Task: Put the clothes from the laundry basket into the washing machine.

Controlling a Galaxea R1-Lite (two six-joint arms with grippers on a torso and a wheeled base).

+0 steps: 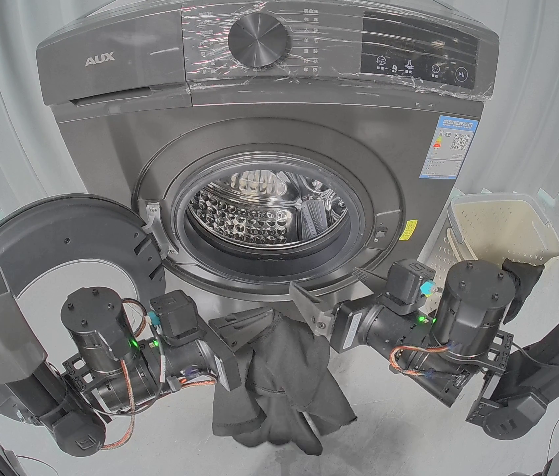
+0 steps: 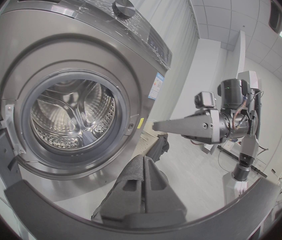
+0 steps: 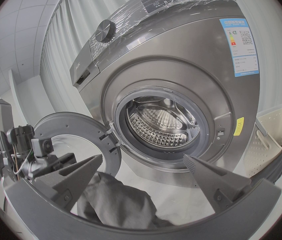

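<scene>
A dark garment hangs in front of the washing machine, below its open porthole. My left gripper is shut on the garment's upper edge; its closed fingers pinch the fabric. To the right my right gripper stands open beside the garment, its fingers apart with nothing between them, and the garment hangs just beneath. The drum looks empty. The cream laundry basket stands at the machine's right, a dark cloth draped over its front rim.
The round machine door is swung fully open to the left, behind my left arm. Pale curtains hang behind the machine. The grey floor in front of it is bare.
</scene>
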